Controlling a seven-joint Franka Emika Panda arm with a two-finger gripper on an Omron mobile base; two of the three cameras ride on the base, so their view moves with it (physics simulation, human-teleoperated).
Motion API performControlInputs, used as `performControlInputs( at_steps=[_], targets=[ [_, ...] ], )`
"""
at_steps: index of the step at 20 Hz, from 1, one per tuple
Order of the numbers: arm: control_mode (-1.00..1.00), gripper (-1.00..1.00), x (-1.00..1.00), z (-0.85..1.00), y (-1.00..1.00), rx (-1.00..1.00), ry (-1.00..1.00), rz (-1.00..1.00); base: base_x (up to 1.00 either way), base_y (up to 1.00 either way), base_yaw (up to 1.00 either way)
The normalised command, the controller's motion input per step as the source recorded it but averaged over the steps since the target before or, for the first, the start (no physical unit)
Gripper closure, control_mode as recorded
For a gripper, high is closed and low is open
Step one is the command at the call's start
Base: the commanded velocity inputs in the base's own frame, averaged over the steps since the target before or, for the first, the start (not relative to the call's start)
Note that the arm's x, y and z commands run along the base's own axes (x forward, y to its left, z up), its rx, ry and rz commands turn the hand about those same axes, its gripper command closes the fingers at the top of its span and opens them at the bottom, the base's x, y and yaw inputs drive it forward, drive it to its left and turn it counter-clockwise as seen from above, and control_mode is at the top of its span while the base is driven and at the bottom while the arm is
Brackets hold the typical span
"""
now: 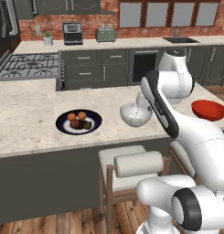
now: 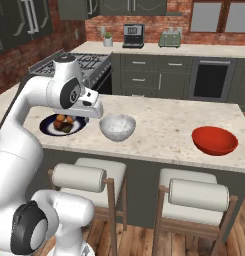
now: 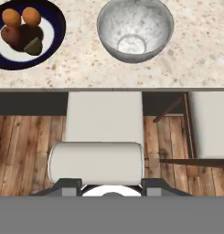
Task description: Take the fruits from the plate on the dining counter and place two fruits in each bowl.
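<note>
On the dining counter lies the dark plate with the fruits on it: two orange, one red-brown, one dull green. In the hand view the plate is at the top left, holding the fruits. The grey-white bowl stands right of the plate, also seen as the bowl and the bowl. The red bowl sits far right. My gripper hovers above the counter's front edge, fingers wide apart and nothing between them.
Two padded stools stand under the counter's front edge; one stool's backrest lies directly below my hand. A stove and the back counter with appliances are beyond. My own arm blocks part of the left base view.
</note>
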Motion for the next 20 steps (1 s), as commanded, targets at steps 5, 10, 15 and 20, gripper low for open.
performControlInputs(
  at_steps=[5,10,15,20],
  targets=[
    [-1.0,-1.0,0.34,-0.06,0.57,-0.03,0.08,0.06,0.0,0.0,0.0],
    [-1.0,-1.0,0.96,-0.18,0.95,0.0,0.17,0.22,0.0,0.0,0.0],
    [-1.0,-1.0,1.0,-0.25,0.87,0.0,0.19,0.14,0.0,0.0,0.0],
    [-1.0,-1.0,0.69,-0.37,0.69,-0.01,0.11,0.01,0.0,0.0,0.0]
  ],
)
